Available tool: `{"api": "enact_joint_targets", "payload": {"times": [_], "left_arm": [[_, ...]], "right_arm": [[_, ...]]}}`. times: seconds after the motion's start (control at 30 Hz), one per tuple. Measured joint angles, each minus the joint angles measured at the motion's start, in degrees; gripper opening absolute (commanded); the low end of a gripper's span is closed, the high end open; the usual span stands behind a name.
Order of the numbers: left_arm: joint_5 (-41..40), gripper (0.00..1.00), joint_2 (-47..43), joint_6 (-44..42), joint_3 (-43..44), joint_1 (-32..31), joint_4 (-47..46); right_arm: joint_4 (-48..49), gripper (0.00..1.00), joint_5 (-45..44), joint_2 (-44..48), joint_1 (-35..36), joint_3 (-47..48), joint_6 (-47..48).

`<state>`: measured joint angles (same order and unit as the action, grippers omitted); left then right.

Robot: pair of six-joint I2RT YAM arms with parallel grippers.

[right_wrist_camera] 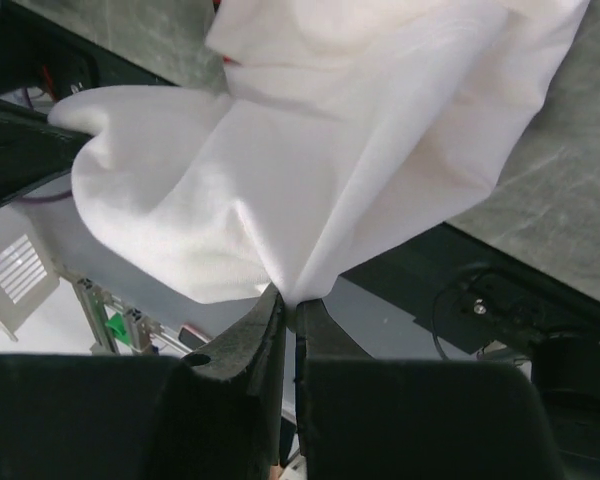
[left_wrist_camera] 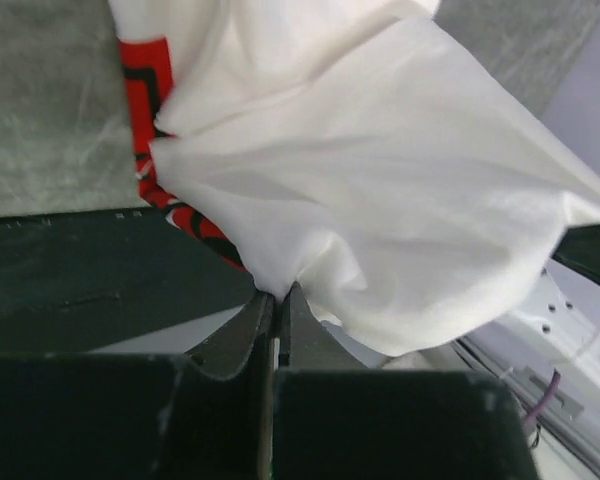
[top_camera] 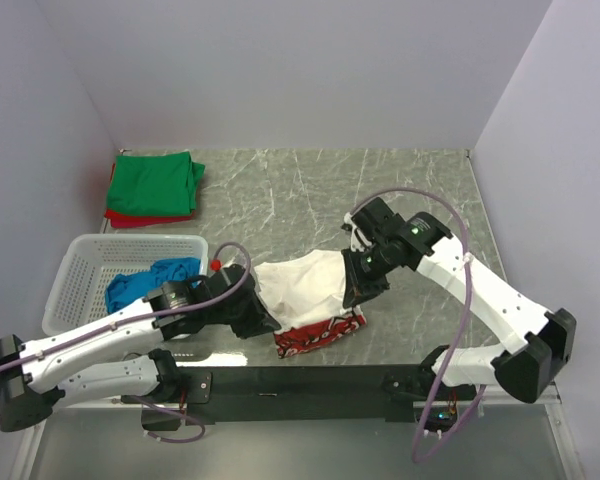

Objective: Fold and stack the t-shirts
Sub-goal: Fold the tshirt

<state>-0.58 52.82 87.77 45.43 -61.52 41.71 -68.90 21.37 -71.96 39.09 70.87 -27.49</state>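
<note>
White t-shirt (top_camera: 305, 283) — pinched (opposite edges).

You're working in a robotics lab test cell, not a home. Two robot arms (top_camera: 100, 345) are bolted to a black rail (top_camera: 310, 380), and purple cables (top_camera: 410, 190) loop along both arms. Past the rail lies a grey marbled tabletop (top_camera: 310, 190), boxed on three sides by plain pale panels (top_camera: 300, 70). Beyond the rail's left end, a white lattice basket (top_camera: 75, 288) and t-shirts (top_camera: 155, 185) are the household things here.
</note>
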Motion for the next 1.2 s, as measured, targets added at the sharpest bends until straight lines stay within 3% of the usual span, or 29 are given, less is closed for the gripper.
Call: {"api": "enact_joint_targets", "payload": {"times": [0.37,0.97,1.2], "left_arm": [[4.9,0.0,7.9,-12.1,2.5,13.7,-1.8],[9.0,0.0,16.4,-21.3,8.3,25.3,-5.7],[10.6,0.0,18.6,-24.8,11.6,26.6,-5.7]], "right_arm": [[2.4,0.0,-1.0,-9.0,-5.6,5.6,4.4],[3.5,0.0,-0.7,-20.9,-10.3,16.6,9.7],[3.0,0.0,-0.6,-22.6,-11.1,21.7,10.8]]}}
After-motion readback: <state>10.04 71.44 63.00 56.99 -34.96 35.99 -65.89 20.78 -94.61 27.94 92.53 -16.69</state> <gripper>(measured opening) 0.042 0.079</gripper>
